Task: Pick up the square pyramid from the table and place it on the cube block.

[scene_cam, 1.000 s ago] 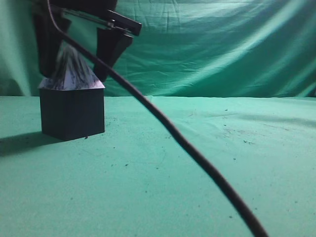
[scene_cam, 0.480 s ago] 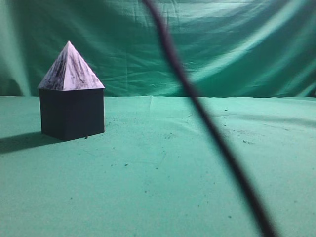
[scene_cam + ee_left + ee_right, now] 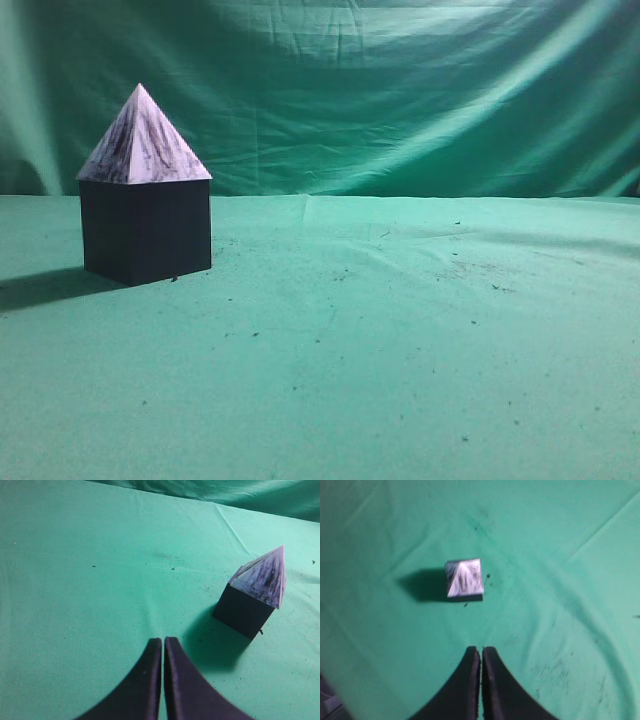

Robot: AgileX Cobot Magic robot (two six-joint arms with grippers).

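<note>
Left gripper (image 3: 163, 645): fingers pressed together, holding nothing, clear of the stack, which lies toward 2 o'clock in its wrist view.
Right gripper (image 3: 480, 652): fingers together, empty, high above the table (image 3: 400, 350); stack at 11 o'clock from its tips.
Square pyramid (image 3: 143, 140): seated upright on the cube block (image 3: 147, 238), base edges apparently flush with the cube's top, apex up; at 9 o'clock in the exterior view.
Cube block: resting on the green cloth, shadow cast to its left.
Step in hand, judged: placement looks complete. Handling note: route both arms away from the stack, avoid brushing the cloth beside it, so the pyramid is not jolted off.
</note>
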